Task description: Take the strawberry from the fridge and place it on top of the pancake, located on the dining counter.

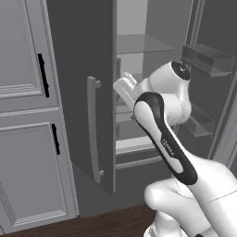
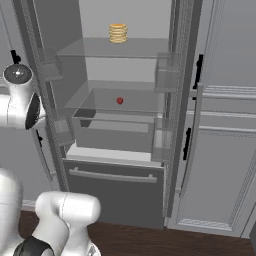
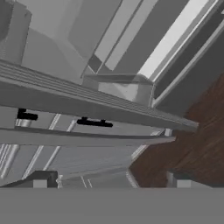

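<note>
**Fridge standing open, berry waiting on the glass shelf**

Nearest, the white arm [image 1: 162, 134] is bending toward the fridge [image 2: 120, 165], its glossy shell curving beside the door's long bar handle [image 1: 94, 129]. The gripper [image 3: 111, 183] is showing its jaws released and spread wide, holding nothing, probably readying for a reach inside. Deeper in, the strawberry [image 2: 119, 100] is sitting small, red and round on a clear glass shelf [image 2: 100, 102]. Farther up, a yellow-golden pancake stack [image 2: 118, 33] is resting without a plate.

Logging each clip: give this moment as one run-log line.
fridge: doors open | strawberry: on middle glass shelf, untouched | pancake stack: upper shelf | hand: open, empty, beside left door
</note>
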You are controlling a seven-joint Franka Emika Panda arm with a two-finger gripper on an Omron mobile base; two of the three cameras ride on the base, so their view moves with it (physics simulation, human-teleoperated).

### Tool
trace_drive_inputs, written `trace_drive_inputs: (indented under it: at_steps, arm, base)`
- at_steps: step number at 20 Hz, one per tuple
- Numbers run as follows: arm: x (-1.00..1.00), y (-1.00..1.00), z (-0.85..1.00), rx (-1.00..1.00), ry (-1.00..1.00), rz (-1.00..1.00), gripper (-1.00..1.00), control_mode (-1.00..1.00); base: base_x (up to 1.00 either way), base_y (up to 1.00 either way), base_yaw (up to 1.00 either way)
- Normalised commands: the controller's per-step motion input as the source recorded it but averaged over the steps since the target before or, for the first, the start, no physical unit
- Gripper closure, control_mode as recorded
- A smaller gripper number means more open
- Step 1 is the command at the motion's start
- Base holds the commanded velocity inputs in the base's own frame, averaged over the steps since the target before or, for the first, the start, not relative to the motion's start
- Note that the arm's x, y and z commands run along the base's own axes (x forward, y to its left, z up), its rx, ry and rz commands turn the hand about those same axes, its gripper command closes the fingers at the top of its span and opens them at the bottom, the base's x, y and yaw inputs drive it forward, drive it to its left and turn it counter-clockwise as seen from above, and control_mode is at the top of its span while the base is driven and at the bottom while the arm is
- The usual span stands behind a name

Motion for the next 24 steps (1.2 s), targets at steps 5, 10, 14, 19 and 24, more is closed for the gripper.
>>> trace_drive_inputs:
  at_steps: [5, 10, 14, 19, 24]
  arm:
    - [0.78, -0.83, -0.38, 0.93, 0.44, 0.09, -1.0, -1.0]
    - [1.0, -0.03, -0.78, 0.4, 0.47, 0.07, -1.0, -1.0]
    - [1.0, 0.18, -0.18, 0.25, 0.24, 0.11, -1.0, -1.0]
    - [0.73, 0.29, 0.05, 0.14, 0.15, 0.12, -1.0, -1.0]
    - [0.0, 0.94, 0.0, -0.03, 0.05, 0.02, -1.0, -1.0]
  base:
    - [0.0, 0.0, 0.0]
    - [0.0, 0.0, 0.0]
    - [0.0, 0.0, 0.0]
    - [0.0, 0.0, 0.0]
    - [0.0, 0.0, 0.0]
